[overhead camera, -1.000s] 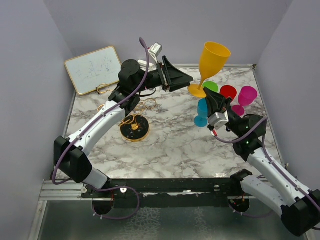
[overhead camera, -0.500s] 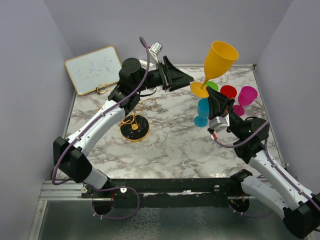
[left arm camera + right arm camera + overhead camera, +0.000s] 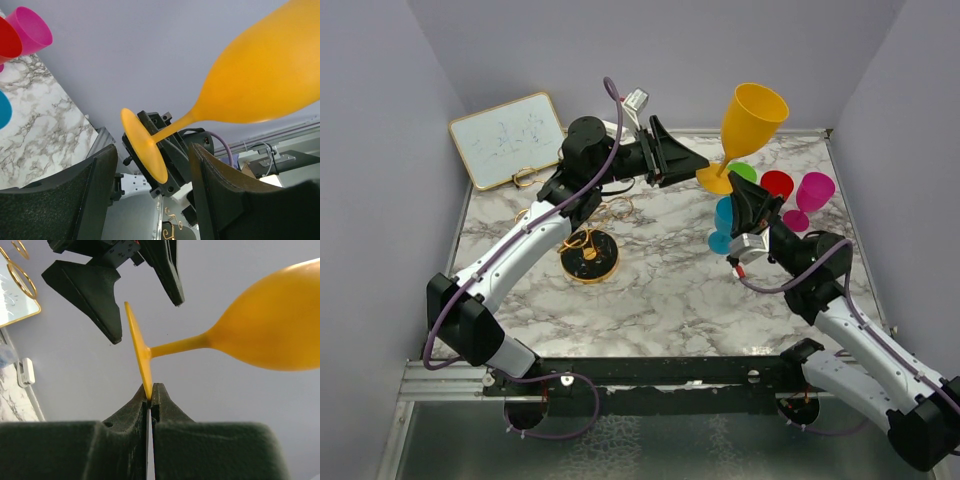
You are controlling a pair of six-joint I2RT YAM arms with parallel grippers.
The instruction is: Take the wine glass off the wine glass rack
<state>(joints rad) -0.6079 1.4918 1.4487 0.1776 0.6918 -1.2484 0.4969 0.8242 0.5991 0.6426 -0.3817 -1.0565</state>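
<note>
wine glass | axis tilted, bowl up (foot-rim pinched) | right gripper

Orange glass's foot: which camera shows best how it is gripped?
Right wrist: the right claw is shut on the rim of the glass foot, seen edge-on. Left wrist shows it inside the open left claw. The top view shows it small, contact unclear.

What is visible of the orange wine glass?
The orange wine glass looks like frosted plastic: deep bowl, thin stem, flat round foot. It hangs tilted in the air, bowl uppermost. The right pincer is shut on the foot's edge. The open left pincer stands close to the foot and seems not to touch it.
</note>
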